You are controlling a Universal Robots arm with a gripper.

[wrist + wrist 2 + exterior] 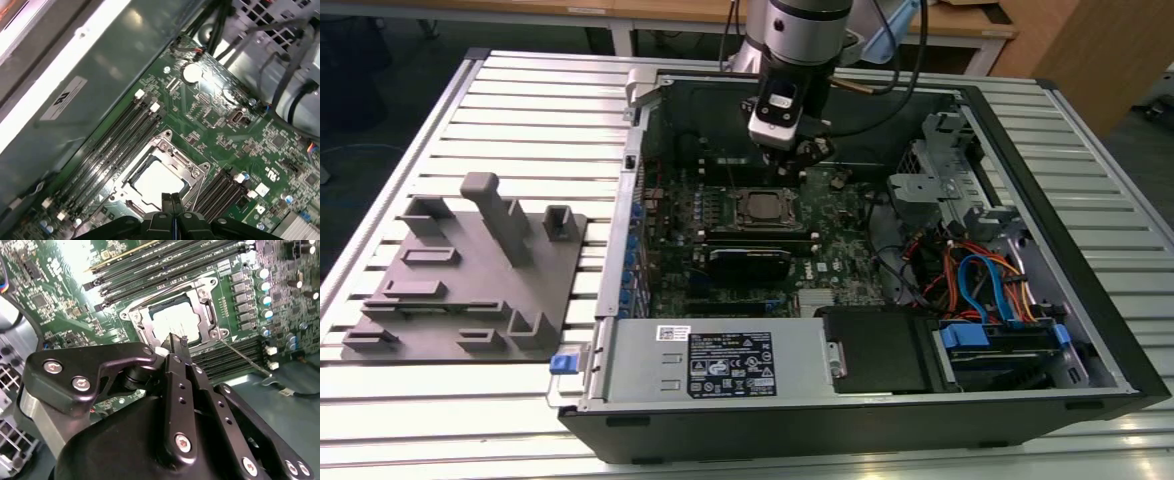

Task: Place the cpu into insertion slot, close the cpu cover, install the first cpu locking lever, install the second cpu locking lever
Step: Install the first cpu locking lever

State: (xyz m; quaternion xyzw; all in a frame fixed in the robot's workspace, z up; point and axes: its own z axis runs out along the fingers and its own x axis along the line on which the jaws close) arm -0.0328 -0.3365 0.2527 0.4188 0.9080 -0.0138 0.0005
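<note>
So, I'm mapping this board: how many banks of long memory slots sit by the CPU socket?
2. One memory-slot bank lies along one side of the cpu, the other bank along the opposite side; the gripper may hide their near ends.

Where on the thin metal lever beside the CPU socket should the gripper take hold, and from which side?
Probably at the free, bent end of the lever, the end away from the cpu cover. The rod is thin and slants out over the memory slots, so come from above and close across it.
</note>
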